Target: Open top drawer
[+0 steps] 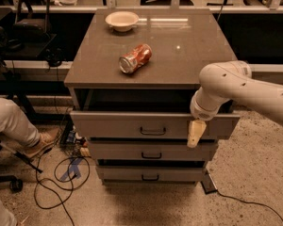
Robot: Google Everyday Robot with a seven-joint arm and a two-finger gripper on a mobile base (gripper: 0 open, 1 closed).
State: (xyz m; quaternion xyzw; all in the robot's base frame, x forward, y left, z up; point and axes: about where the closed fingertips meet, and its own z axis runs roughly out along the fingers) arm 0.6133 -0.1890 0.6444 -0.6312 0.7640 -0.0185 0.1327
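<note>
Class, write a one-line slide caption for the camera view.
Gripper hangs at the front of the partly open top drawer.

1 white, rounded robot arm reaches in from the right edge of the view and bends downward at a perforated joint beside the front right corner of the brown flat-topped bench. Its cream-coloured gripper hangs straight down from the round wrist, just below the bench's front edge, right of centre.

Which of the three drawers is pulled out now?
The top drawer: its front juts past the cabinet top, with a dark gap behind. The middle drawer and bottom drawer sit further back. The gripper hangs at the top drawer's right end.
</note>
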